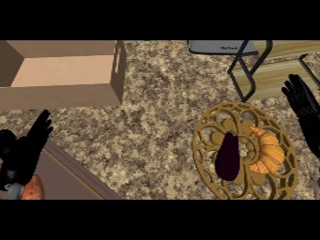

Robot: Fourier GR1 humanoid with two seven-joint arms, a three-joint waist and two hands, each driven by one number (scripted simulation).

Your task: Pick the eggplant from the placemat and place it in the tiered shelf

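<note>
Near the worktop's front right edge lies the round gold placemat (205, 136); the eggplant (228, 157) rests on it left of centre, with a croissant (265, 152) just beside it on the right; the right hand (311, 117) hovers off the mat's right rim, fingers straight and spread, holding nothing; it should pass above the croissant, lower onto the eggplant's thick middle and curl round it; the tiered shelf (280, 75) stands at the far right corner; the left hand (20, 154) rests open at front left.

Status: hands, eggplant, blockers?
Left hand open, lower left; right hand open, right of placemat. Eggplant lies on placemat, not held. Croissant close beside it; tiered shelf top right.
</note>
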